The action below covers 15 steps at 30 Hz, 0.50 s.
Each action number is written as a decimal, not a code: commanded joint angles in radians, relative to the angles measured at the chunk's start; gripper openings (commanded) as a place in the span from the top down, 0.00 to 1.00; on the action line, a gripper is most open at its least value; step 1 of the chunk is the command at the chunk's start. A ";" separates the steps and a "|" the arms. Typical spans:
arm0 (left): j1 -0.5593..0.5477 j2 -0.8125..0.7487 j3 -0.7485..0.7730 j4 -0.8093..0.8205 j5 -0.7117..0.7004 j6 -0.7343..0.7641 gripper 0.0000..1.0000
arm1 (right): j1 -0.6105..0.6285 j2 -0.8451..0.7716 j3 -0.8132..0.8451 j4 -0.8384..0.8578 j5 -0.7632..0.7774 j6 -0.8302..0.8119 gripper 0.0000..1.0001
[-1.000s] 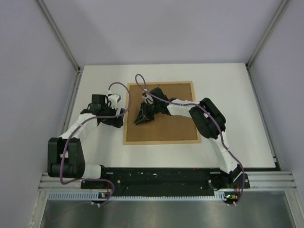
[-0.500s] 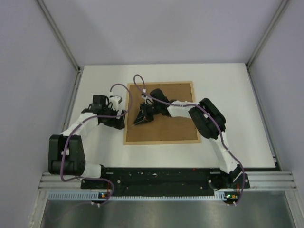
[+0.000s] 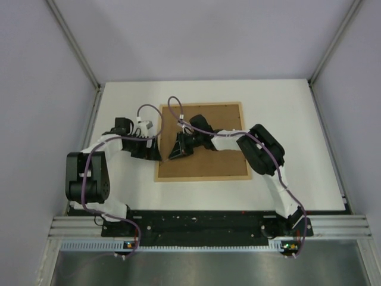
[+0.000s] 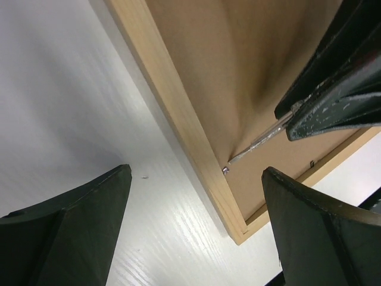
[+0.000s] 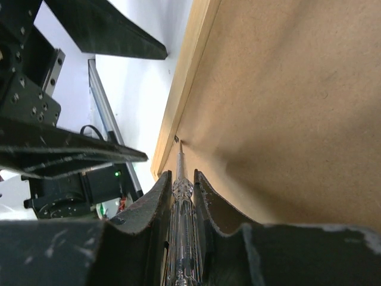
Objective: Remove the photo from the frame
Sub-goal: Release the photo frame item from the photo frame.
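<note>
Left gripper (image 3: 152, 151) has closed in on the left edge of the frame (image 3: 202, 177) lying back-up on the table (image 3: 297, 119), fingers apart, while the right gripper (image 5: 180, 177), clamped on a screwdriver (image 5: 182, 226), sets its tip at a tab (image 4: 225, 170) bordering the backing board (image 3: 217, 161).

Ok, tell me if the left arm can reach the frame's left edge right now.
Probably yes: the left gripper hangs open over the frame rail, nothing between them; the right gripper holds its screwdriver just inside.

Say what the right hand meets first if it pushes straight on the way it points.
The right hand holds a screwdriver whose tip sits at a small metal tab by the frame's left rail; that tab comes first, then probably the rail.
</note>
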 commanded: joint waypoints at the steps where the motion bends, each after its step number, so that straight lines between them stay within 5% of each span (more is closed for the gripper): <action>1: 0.061 0.059 0.049 -0.001 0.161 -0.032 0.03 | 0.024 -0.034 -0.027 -0.012 0.034 -0.022 1.00; 15: 0.082 0.164 0.101 -0.030 0.321 -0.065 0.10 | 0.036 -0.004 -0.039 0.058 0.020 0.043 1.00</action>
